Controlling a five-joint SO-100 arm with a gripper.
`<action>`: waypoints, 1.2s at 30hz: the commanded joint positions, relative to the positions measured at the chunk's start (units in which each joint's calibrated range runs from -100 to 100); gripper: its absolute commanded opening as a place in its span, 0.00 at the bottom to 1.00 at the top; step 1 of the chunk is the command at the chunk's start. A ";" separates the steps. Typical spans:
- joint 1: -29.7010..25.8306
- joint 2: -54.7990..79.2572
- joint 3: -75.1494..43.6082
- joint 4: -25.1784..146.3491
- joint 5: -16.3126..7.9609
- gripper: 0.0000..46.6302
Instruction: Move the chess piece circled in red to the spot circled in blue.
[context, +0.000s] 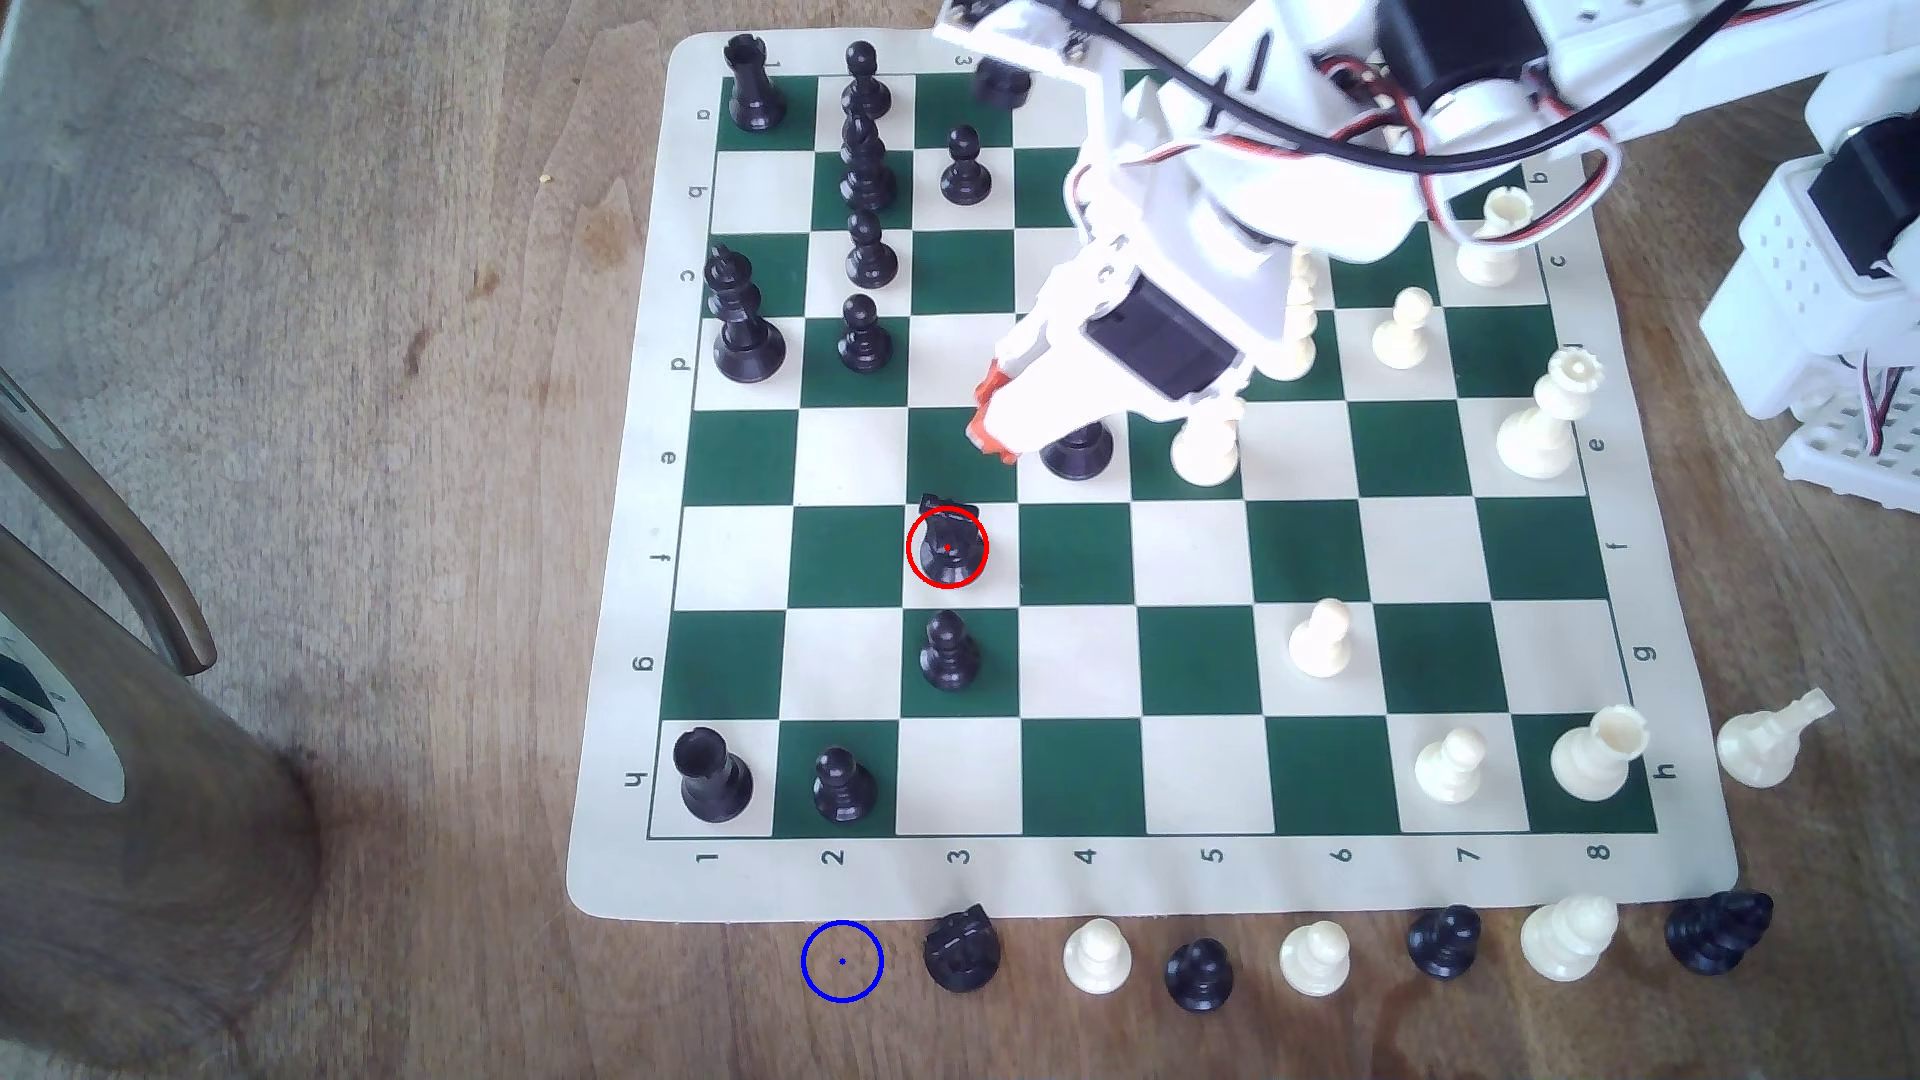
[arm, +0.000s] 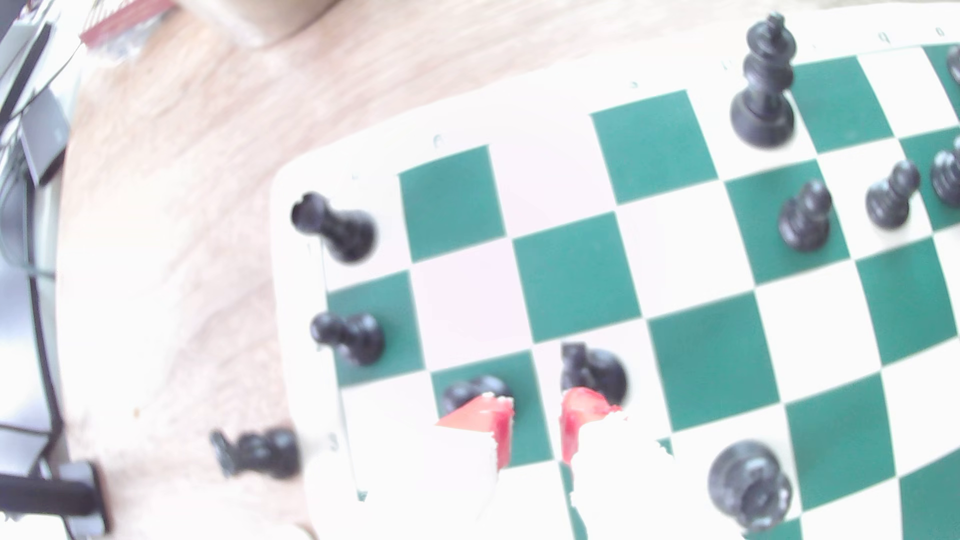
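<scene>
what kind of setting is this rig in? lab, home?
Probably a home or hobby desk rather than a lab: a wood-grain table, a roll-up chess mat with plastic pieces, and a curved metal handle at the exterior view's left.

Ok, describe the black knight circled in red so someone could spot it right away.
On the green-and-white chessboard, go to row f, column 3. The circled black knight stands there on a white square, directly above a black pawn in the exterior view. Its blocky, notched horse head sets it apart from round-headed pawns.
</scene>
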 joint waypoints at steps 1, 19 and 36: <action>-0.46 2.79 -8.61 0.32 -0.68 0.14; 0.24 12.64 -10.87 -2.96 1.61 0.24; 1.34 13.91 -6.70 -6.81 2.59 0.24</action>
